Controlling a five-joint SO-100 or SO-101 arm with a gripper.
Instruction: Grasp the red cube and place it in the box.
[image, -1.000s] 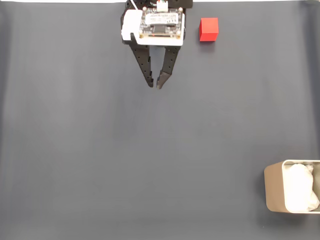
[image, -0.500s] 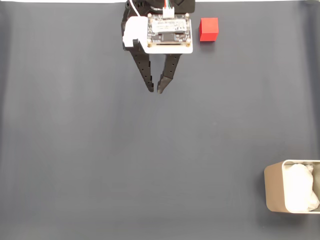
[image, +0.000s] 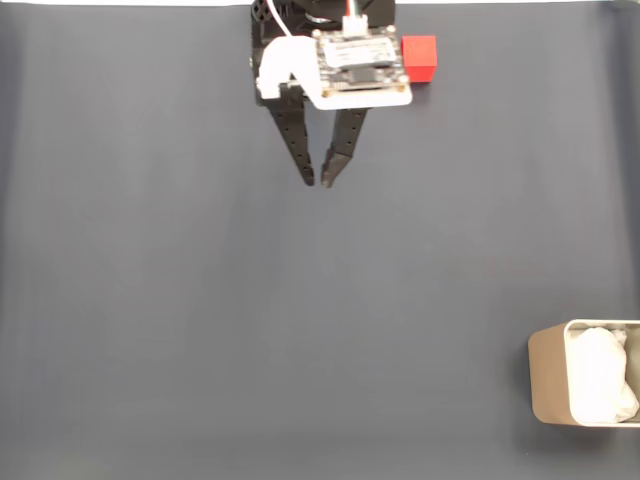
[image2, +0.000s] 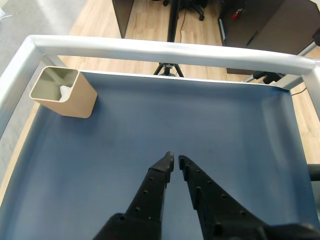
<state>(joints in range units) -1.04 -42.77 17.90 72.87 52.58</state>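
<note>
Gripper (image: 319, 182) fingers hang nearly together above the dark blue mat (image: 300, 320) in the fixed view, tips just apart with nothing between them, so it is all but clenched and empty. The red cube (image: 421, 58) sits on the mat near the top edge, just right of the arm's white circuit-board housing (partly covered by it). The box (image: 548, 385), white padding inside, stands well apart at the lower right corner; in the wrist view it sits at upper left (image2: 75, 102), far from the gripper (image2: 175, 160).
</note>
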